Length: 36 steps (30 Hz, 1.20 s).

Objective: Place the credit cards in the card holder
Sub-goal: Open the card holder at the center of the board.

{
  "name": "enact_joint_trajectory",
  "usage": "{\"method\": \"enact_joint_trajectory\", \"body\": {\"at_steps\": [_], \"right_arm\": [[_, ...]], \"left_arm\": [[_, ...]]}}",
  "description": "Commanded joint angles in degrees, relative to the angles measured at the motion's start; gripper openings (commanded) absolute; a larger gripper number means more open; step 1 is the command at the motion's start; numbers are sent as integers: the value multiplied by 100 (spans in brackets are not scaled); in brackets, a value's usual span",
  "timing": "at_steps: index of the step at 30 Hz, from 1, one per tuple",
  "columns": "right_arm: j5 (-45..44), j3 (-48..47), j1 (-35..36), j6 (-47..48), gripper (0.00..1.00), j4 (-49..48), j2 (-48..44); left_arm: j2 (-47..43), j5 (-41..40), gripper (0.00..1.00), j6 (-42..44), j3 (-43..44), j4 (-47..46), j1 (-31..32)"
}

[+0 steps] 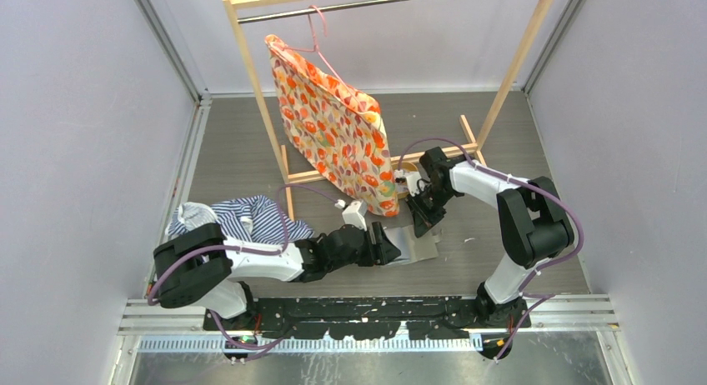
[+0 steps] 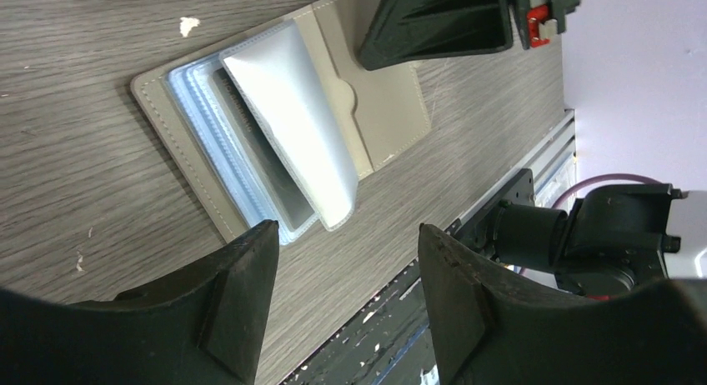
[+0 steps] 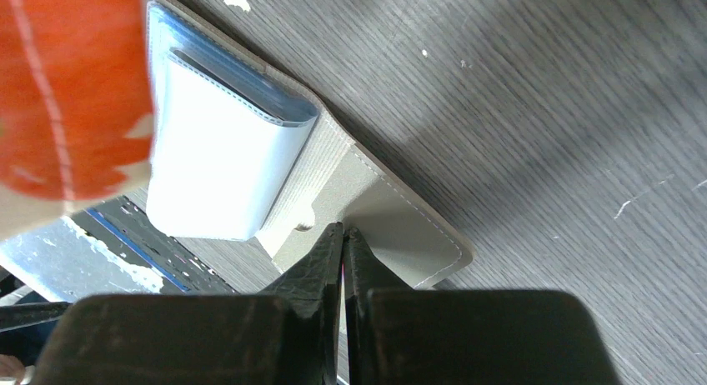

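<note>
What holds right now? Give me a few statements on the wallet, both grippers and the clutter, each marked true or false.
1. The card holder lies open on the table, clear sleeves showing. True.
2. The left gripper is clamped on a card. False: its jaws stand apart with nothing between them.
3. The right gripper has its jaws wide open. False: they are almost together, tips at the card holder's flap.
4. An orange-patterned cloth hangs from the wooden rack. True.
5. A striped cloth lies by the left arm. True.
</note>
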State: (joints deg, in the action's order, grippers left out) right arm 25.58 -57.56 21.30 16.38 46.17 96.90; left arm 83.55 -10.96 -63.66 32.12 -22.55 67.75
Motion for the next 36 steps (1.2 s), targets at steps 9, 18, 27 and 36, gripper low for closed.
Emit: {"method": "enact_joint_trajectory", "body": {"at_steps": [9,18,27,36], "right_arm": [[-92,-197,38,58,9,87,118],[-133,-220,50,58,9,102,171],[-150,-247,85,64,9,121,225],[-151,-247,92,74,9,129,237]], "left_arm": [[601,23,64,-231,329,-362,-77],[332,-131,61,-213,293,-91,-73],[68,66,62,-144,182,-291,-79],[723,195,63,-214,566,45,-101]]}}
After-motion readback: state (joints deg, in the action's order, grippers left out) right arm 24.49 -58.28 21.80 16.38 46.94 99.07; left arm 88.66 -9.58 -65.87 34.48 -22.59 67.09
